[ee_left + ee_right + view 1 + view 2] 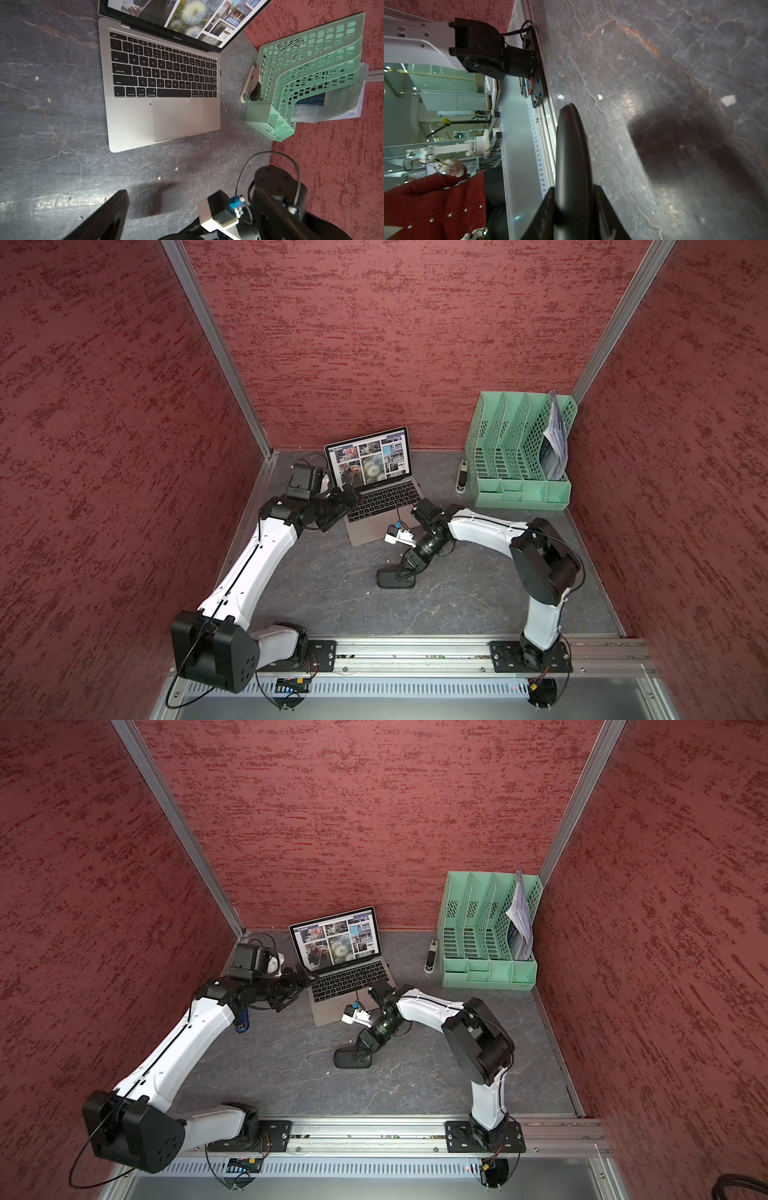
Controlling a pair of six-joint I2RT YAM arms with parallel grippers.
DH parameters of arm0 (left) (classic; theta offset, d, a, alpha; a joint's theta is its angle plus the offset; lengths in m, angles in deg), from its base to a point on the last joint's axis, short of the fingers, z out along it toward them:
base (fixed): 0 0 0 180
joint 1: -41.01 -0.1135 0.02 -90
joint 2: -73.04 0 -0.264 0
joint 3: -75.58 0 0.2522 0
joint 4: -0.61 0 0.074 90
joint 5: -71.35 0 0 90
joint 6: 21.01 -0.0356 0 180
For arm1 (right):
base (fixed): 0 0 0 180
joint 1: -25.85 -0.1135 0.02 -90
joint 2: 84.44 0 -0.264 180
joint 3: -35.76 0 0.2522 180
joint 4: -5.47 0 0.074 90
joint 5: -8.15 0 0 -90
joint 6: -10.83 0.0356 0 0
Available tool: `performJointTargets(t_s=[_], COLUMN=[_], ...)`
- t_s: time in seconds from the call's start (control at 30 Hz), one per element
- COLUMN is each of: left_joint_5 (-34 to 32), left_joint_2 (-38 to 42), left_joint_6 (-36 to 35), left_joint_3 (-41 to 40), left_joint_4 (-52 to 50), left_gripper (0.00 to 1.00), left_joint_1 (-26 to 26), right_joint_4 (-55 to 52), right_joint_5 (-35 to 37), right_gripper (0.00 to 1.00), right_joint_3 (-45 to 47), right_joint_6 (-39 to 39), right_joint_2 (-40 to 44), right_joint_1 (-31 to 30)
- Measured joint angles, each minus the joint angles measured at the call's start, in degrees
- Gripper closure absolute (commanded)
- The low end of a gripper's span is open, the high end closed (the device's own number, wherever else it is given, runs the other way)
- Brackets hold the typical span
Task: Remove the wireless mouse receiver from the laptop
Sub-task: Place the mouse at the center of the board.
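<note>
Beside slim silver laptop, left tool spread; right tool pinching glossy oval mouse.

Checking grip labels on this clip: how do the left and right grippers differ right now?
The left gripper stands wide open and empty; the right gripper is closed on the black mouse. The left gripper hovers beside the laptop at its keyboard, while the right gripper is low at the table, in front of the laptop. Both are black two-jaw grippers.

Laptop silver, keys black; organiser mint; mouse seemingly black.
</note>
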Motion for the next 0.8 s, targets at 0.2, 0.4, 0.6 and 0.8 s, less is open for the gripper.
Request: performJointTargets(t_s=[0.2,0.4,0.6,0.8], left_joint_5=[-1.11,-2.21,-2.84,-3.08], left_joint_2=[0.02,0.0,-0.48,-1.36], left_joint_6=[-0.81,-1.18,-1.2,-1.25], left_joint_3=[-0.83,-2.47,-3.21,-3.21], left_joint_4=[0.26,0.39,0.92,1.68], left_gripper=[0.03,0.03,0.03,0.03], left_joint_1=[0.5,0.5,0.52,0.72], right_joint_4=[-2.38,-2.58,-0.35,0.26], right_joint_5=[-1.68,0.24,3.67,5.79], right_gripper=[0.71,0.7,0.7,0.57], right_joint_3=[-0.31,-0.31,-0.31,-0.98], right_joint_6=[-2.8,-3.32,-1.62,-0.55], right_joint_2=[-3.37,-5.33,-7.72,-8.11], right_joint_1=[0.59,0.72,0.87,0.98])
